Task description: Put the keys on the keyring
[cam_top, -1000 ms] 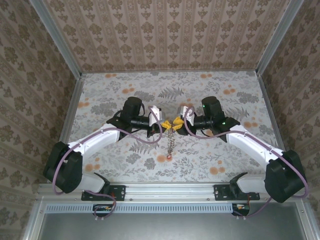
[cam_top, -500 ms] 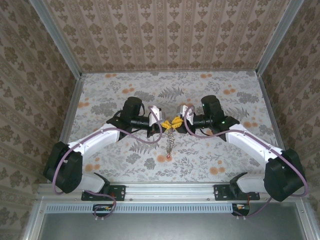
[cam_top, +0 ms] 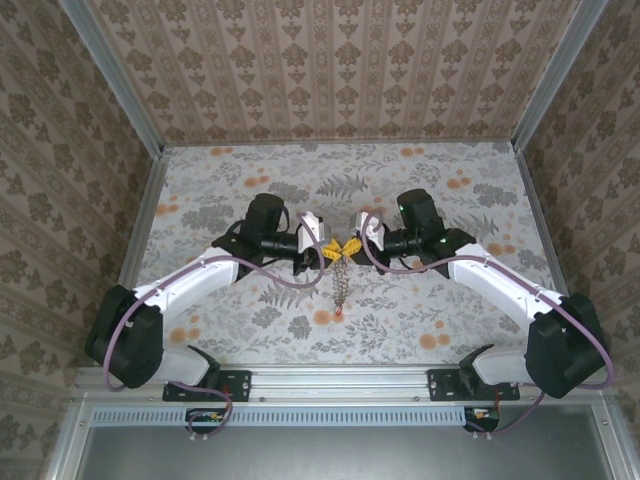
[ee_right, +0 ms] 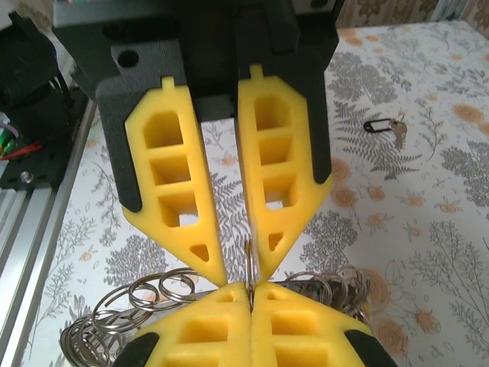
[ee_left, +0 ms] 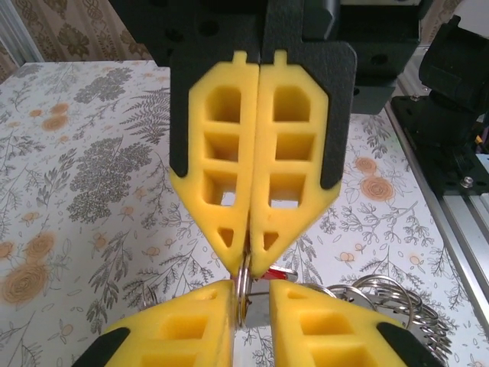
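Both grippers meet tip to tip above the table's middle, left gripper (cam_top: 328,248) and right gripper (cam_top: 352,246). The keyring (cam_top: 341,285) hangs below them as a string of metal rings and keys with a red tag (cam_top: 339,313) at its end. My right gripper is shut on the keyring's thin ring (ee_left: 243,287). My left gripper stands a little open around that ring (ee_right: 249,264). Small rings (ee_right: 145,294) bunch below. A loose key (ee_right: 386,128) with a dark tag lies on the table.
The table (cam_top: 470,200) wears a floral cloth and is walled by patterned panels on three sides. An aluminium rail (cam_top: 340,385) with both arm bases runs along the near edge. The right arm's wrist (ee_left: 458,130) stands close beside the left wrist.
The right arm has shifted slightly left, bringing its fingers closer to the left gripper's tips. The hanging keyring hangs about as low as before.
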